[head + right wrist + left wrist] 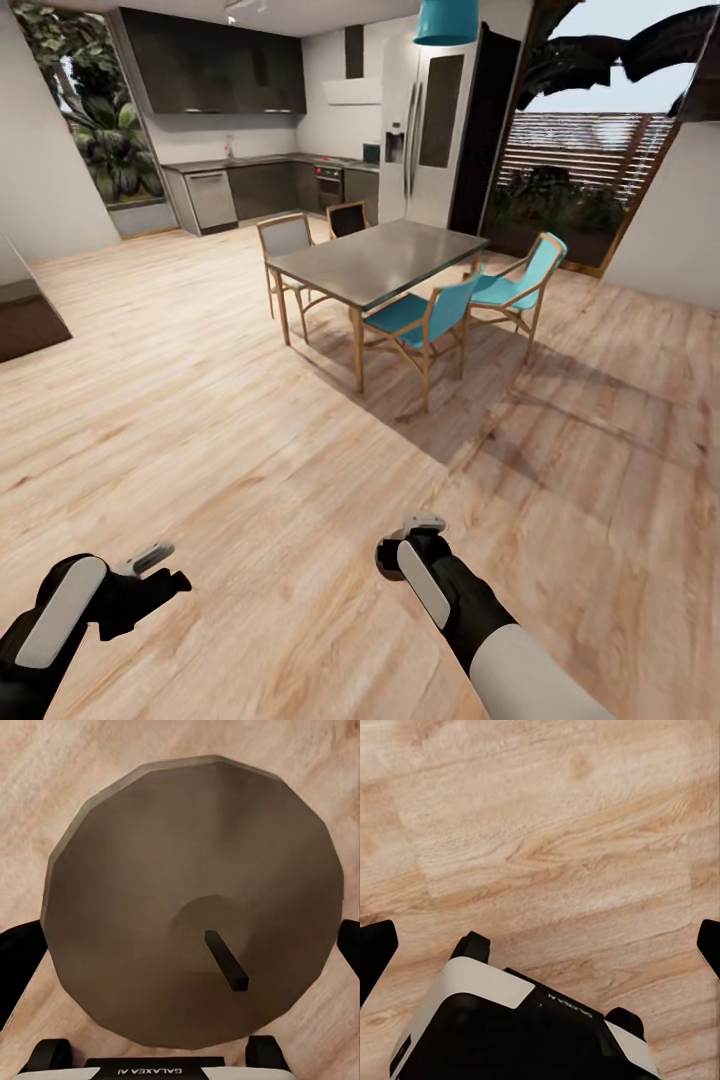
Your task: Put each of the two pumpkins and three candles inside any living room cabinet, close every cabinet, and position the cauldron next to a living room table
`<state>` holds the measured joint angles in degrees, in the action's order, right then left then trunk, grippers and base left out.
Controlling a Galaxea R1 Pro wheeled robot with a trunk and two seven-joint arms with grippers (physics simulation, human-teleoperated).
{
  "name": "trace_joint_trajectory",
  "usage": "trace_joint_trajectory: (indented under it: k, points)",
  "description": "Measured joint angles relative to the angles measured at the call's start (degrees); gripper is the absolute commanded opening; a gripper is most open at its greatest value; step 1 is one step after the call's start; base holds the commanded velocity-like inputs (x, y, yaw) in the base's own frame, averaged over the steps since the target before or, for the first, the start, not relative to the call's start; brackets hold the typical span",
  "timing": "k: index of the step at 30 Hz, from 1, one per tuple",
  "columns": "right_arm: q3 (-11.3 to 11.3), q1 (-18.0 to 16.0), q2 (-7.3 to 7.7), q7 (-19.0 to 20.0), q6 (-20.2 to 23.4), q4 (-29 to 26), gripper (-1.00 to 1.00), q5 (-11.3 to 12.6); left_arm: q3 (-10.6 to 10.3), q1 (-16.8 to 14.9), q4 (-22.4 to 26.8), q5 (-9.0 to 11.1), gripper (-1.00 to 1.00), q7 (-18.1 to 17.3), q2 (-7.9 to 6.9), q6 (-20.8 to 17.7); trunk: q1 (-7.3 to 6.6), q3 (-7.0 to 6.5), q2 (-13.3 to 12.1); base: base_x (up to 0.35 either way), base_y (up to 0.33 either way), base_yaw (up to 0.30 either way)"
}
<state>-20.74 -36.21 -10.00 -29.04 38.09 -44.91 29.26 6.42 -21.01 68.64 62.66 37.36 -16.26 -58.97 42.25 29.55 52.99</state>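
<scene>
A grey-brown candle [191,900] with a short dark wick sits end-on between the fingers of my right gripper [184,952], which is shut on it. In the head view the right gripper [405,540] hangs low over the wooden floor at the lower middle. My left gripper [160,565] is at the lower left. Its fingers [375,952] stand wide apart in the left wrist view, with only floor between them. The pumpkins, the cabinet and the cauldron are out of view.
A grey dining table [375,260] with several chairs, two of them teal [420,320], stands ahead on the wooden floor [200,400]. Behind it are kitchen counters [250,185] and a fridge [425,130]. My own base [510,1020] shows below the left gripper.
</scene>
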Motion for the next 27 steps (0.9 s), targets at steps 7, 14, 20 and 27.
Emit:
trace_joint_trajectory:
  k: [7, 14, 20, 27]
  points:
    - [0.0, 0.0, 0.0, 0.0, -0.9, 0.0, -1.0, -0.1, 0.1, 0.0, -0.1, 0.0, 1.0, -0.1, -0.13, 0.0, 0.0, -0.5, 0.0, 0.231, 0.224, 0.225]
    - [0.0, 0.0, 0.0, 0.0, -4.1, 0.2, -1.0, 0.0, 0.1, 0.0, -0.2, 0.0, 1.0, -0.1, -0.16, 0.1, 0.0, -1.02, 0.0, 0.145, 0.303, 0.206]
    - [0.0, 0.0, 0.0, 0.0, -4.3, 0.3, -1.0, 0.0, 0.2, 0.0, -0.2, 0.0, 1.0, -0.1, -0.18, 0.1, 0.0, -1.48, 0.0, 0.16, 0.302, 0.202]
    - [0.0, 0.0, 0.0, 0.0, -4.6, 0.3, -1.0, 0.0, 0.3, 0.0, -0.2, 0.0, 1.0, -0.1, -0.21, 0.1, 0.0, -2.01, 0.0, 0.246, 0.258, 0.202]
